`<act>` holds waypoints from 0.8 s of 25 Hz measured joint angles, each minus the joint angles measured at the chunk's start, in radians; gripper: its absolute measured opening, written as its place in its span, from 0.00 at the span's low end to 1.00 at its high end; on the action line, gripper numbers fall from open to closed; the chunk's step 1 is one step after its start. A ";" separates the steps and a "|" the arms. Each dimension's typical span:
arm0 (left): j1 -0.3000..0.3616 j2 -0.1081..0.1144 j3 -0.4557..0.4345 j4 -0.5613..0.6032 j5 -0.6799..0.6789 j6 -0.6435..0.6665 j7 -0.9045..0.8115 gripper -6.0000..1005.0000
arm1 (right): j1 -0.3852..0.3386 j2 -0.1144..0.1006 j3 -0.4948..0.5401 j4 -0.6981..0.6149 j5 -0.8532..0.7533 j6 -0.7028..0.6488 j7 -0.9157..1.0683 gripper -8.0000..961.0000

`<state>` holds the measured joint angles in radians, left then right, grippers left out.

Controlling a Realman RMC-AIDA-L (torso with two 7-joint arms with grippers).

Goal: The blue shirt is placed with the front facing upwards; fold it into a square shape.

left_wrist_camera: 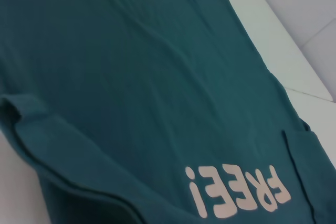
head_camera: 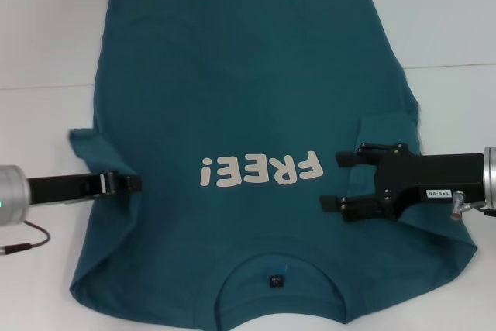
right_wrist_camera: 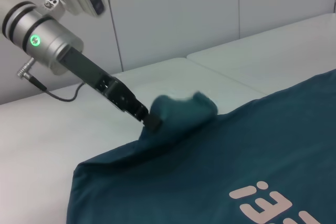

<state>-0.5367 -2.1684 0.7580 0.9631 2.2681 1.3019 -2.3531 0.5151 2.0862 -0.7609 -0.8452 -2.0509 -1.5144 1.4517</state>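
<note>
On the table (head_camera: pixel 46 36), the shirt (head_camera: pixel 248 98) is lying face-up; your left tool (head_camera: pixel 128 184) is pinching its sleeve (head_camera: pixel 89 145), the right tool (head_camera: pixel 345 180) hovering spread. Be lifting evenly, folding inward.

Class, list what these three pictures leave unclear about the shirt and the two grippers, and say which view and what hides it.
- Blue shirt: in the head view its collar end is cut off by the lower edge.
- Inner label: too small to read in the head view.
- Left gripper: its fingertips are buried in the left sleeve; the left wrist view shows only cloth and table.
- Right gripper: open over the shirt; whether it touches the cloth is unclear.
</note>
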 joint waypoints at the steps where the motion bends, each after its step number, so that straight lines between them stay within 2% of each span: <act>1: -0.005 0.000 0.001 -0.012 0.000 -0.005 0.000 0.04 | 0.000 0.000 0.000 0.000 0.000 0.001 -0.002 0.96; 8: -0.052 0.000 0.011 -0.116 -0.002 -0.057 0.009 0.05 | -0.001 0.000 0.000 0.000 0.000 0.012 -0.012 0.96; 15: -0.083 0.002 0.042 -0.225 -0.006 -0.181 0.012 0.05 | 0.001 0.000 0.000 0.011 0.000 0.017 -0.012 0.96; 20: -0.099 0.004 0.039 -0.290 -0.047 -0.220 0.014 0.10 | -0.001 0.000 0.000 0.013 0.000 0.024 -0.014 0.96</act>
<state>-0.6355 -2.1641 0.7974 0.6732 2.2214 1.0817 -2.3395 0.5143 2.0862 -0.7608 -0.8321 -2.0509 -1.4906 1.4372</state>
